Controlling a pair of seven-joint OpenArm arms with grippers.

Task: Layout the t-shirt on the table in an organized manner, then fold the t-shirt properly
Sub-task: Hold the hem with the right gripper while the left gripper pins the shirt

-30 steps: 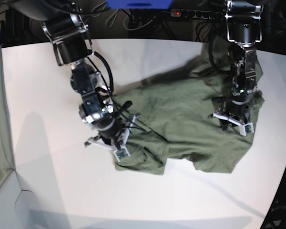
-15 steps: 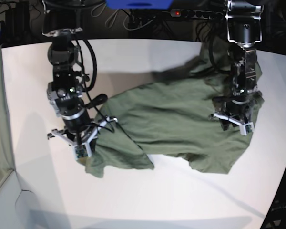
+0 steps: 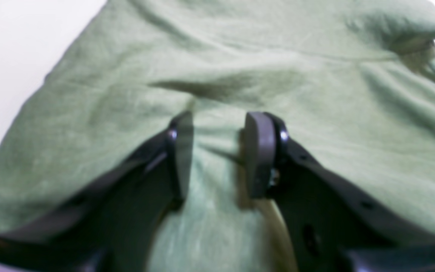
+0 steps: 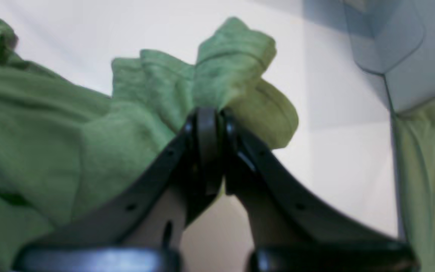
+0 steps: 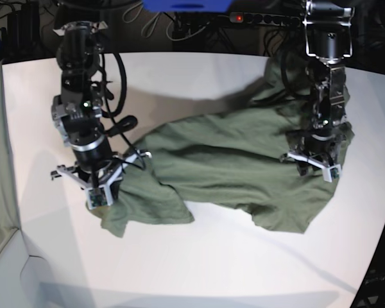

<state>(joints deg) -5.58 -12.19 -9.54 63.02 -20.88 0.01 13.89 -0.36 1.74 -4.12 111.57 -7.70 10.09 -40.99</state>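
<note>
Bunching t-shirt (image 4: 187, 87) in right hand (image 4: 209, 124)

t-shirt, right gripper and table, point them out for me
t-shirt (image 5: 244, 173): base view, on the flat middle of the cloth.
right gripper (image 4: 209, 124): right wrist view, at the closed fingertips pinching the cloth.
table (image 5: 199, 269): base view, on bare white top near the front edge.

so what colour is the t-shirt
Plain olive green, no pattern visible; the t-shirt shows best in the base view.
</note>
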